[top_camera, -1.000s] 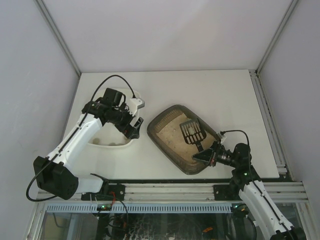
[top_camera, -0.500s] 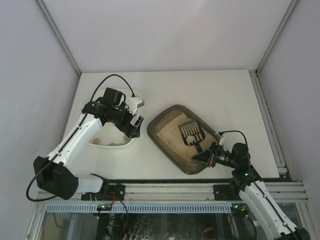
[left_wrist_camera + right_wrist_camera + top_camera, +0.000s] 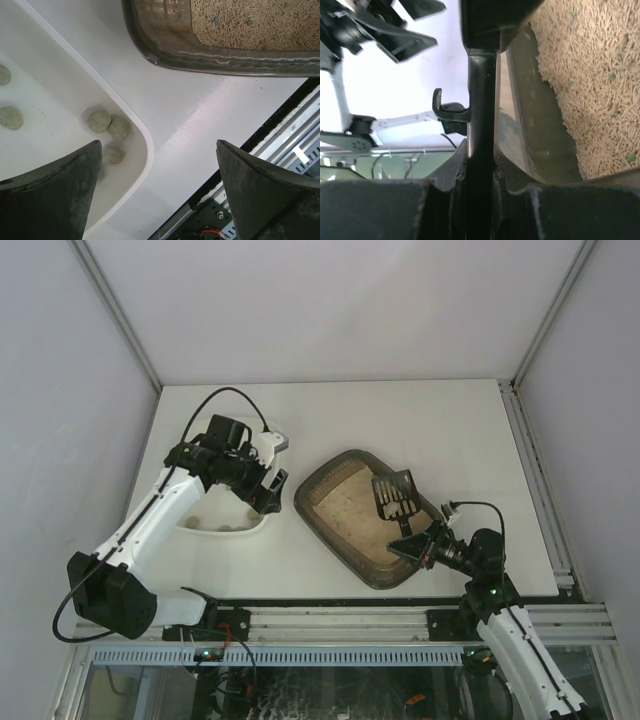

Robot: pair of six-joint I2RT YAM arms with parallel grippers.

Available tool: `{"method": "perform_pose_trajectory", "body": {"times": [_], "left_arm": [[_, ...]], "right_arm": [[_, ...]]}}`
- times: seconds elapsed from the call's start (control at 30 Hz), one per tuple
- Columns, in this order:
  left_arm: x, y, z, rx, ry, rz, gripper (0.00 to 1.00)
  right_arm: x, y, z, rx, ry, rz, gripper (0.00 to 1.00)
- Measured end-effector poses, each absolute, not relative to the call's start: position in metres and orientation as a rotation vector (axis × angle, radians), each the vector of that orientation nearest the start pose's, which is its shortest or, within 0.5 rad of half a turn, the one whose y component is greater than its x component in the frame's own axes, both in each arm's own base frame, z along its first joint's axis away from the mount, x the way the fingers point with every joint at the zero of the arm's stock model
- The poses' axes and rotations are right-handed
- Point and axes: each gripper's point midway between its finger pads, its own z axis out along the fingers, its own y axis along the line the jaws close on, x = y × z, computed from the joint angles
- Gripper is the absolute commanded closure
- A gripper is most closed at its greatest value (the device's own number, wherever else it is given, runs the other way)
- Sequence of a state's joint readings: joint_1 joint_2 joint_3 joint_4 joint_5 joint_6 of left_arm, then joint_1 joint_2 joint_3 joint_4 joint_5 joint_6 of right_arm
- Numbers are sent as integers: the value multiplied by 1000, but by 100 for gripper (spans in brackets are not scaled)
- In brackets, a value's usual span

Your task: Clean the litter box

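While the right claw (image 3: 415, 552) pinches the scoop (image 3: 394, 495) at four o'clock of the litter box (image 3: 230, 56), the left claw (image 3: 270, 492) hangs spread over the white tray (image 3: 147, 150).

Your left arm reaches up and out from its base, wrist tipped down, and the left gripper (image 3: 268, 492) hangs with jaws spread wide and nothing between them. Your right arm sits folded low, the right gripper (image 3: 404, 551) aimed left and clamped tight on the scoop (image 3: 394, 496) handle.
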State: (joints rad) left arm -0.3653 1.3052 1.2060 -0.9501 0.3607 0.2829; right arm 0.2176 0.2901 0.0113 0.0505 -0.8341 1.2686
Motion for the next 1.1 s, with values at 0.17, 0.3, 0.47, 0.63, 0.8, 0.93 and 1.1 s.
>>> {"method": "perform_pose_trajectory", "body": {"times": [0.17, 0.3, 0.47, 0.63, 0.8, 0.93, 1.1], "left_arm": [[251, -148, 173, 916, 2434, -485, 0], [253, -144, 172, 896, 2447, -455, 0], [251, -135, 175, 857, 2464, -515, 0], [264, -107, 208, 695, 2438, -598, 0], [287, -60, 252, 466, 2343, -596, 0], [294, -38, 267, 361, 2302, -587, 0], [292, -32, 275, 289, 2276, -615, 0]], "right_arm": [[116, 210, 127, 278, 2174, 1762, 100], [129, 206, 131, 343, 2118, 1766, 100], [120, 212, 128, 272, 2149, 1754, 100], [121, 212, 129, 248, 2176, 1713, 100], [132, 217, 159, 178, 2171, 1672, 100], [146, 230, 188, 94, 2162, 1673, 100], [164, 269, 214, -94, 2204, 1667, 100]]}}
